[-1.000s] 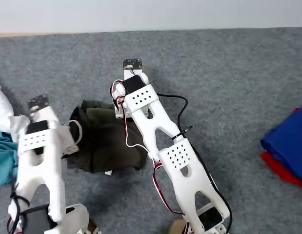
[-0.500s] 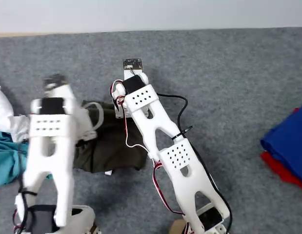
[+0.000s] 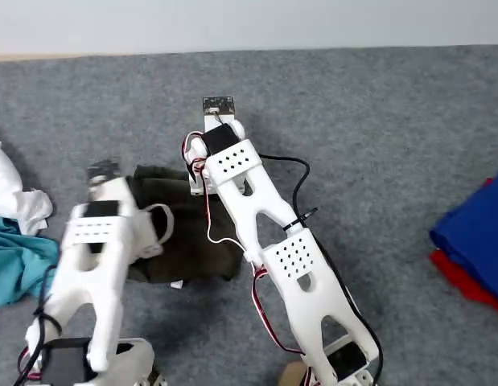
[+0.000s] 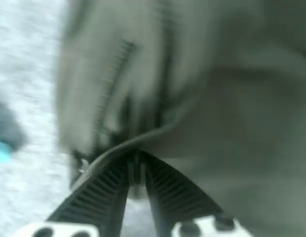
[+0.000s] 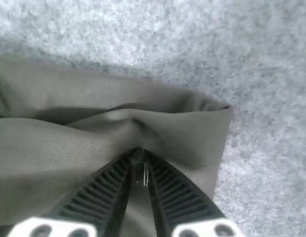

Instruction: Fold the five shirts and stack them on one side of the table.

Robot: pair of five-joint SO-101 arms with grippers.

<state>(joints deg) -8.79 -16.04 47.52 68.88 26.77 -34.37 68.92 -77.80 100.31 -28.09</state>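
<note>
A dark olive shirt (image 3: 184,233) lies bunched on the grey table between the two white arms. My left gripper (image 4: 137,170) is shut on a fold of the olive shirt (image 4: 217,113) at its left side; in the high view the left arm (image 3: 100,241) covers that edge. My right gripper (image 5: 139,165) is shut on the olive shirt (image 5: 68,143) near its far hem, under the right arm's wrist (image 3: 220,149). A teal shirt (image 3: 15,257) and a white shirt (image 3: 11,189) lie at the left edge.
A blue shirt (image 3: 474,229) rests on a red one (image 3: 466,281) at the right edge of the table. Bare grey felt (image 3: 377,121) stretches between the right arm and that stack, and along the far side.
The left arm has swung from the left edge toward the olive shirt, first forward, then right and nearer. The shirt's left side is bunched inward. The right arm has stayed still.
</note>
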